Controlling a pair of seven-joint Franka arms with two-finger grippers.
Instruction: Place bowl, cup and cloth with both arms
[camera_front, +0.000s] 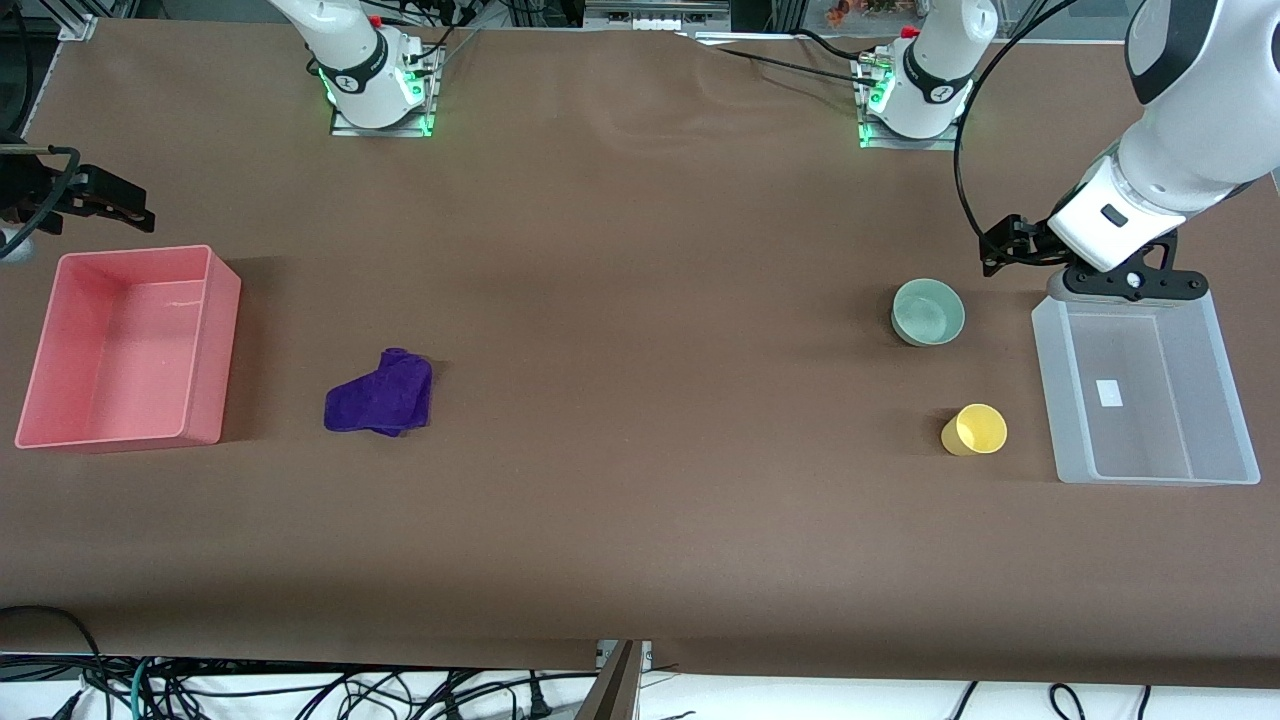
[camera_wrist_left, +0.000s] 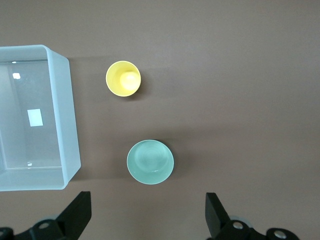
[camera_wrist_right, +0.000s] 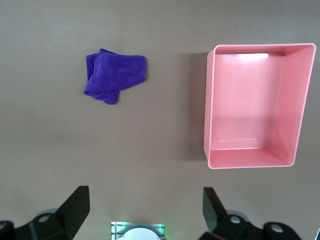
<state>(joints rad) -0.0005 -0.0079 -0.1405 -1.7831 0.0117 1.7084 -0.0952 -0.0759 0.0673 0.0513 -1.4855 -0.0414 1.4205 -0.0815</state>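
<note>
Overhead, left claw (camera_wrist_left: 147, 215) and right claw (camera_wrist_right: 145, 212) both hang spread wide.

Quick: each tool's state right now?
Left tool: open, empty, above the bowl.
Right tool: open, empty, up near the pink bin.

Table cover (camera_front: 640, 420): matt brown sheet, smooth, faintly rippled near the arm bases. Bowl (camera_front: 928, 312): glossy pale green glaze. Cup (camera_front: 974, 430): smooth yellow plastic with a soft sheen. Cloth (camera_front: 380, 393): deep purple plush fabric, folded. Pink bin (camera_front: 215, 340): opaque plastic, slightly shiny. Clear bin (camera_front: 1048, 385): frosted translucent plastic. Arms: white glossy shells.
</note>
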